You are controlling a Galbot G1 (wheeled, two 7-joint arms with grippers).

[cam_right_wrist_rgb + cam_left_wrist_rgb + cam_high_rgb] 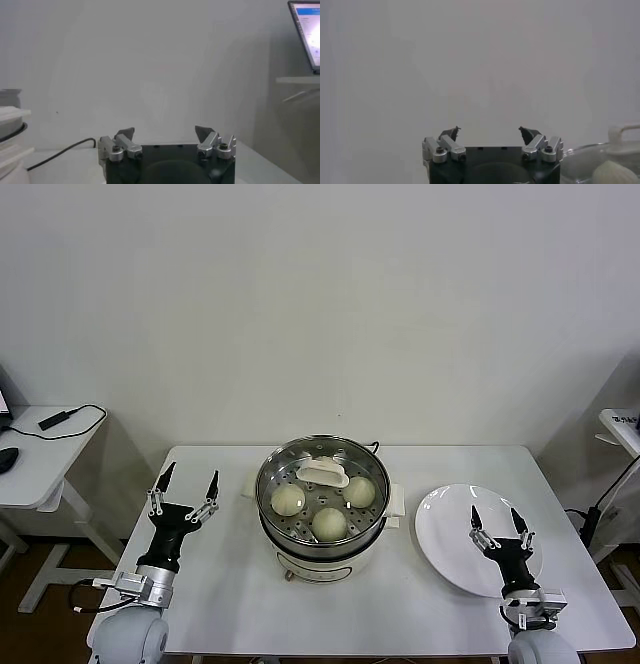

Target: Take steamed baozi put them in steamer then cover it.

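The steamer (322, 546) stands mid-table on its white base. The clear glass cover (275, 469) lies on it, its white handle (322, 474) toward the back. Three baozi show through the glass: one (288, 500), another (329, 523) and a third (360, 491); a fourth is not visible. My left gripper (190, 479) is open and empty, roughly level to the left of the steamer. My right gripper (494, 519) is open and empty over the white plate (450, 534). The left wrist view shows that gripper (490, 132) open, with the cover's rim (585, 152) and a baozi (615, 172) beside it. The right wrist view shows its gripper (165, 132) open.
The white plate at the right holds nothing. A black cable (65, 150) runs behind the steamer. A side table (40, 449) with a cable stands at the far left, and another stand (622, 424) at the far right. A laptop (306, 30) shows in the right wrist view.
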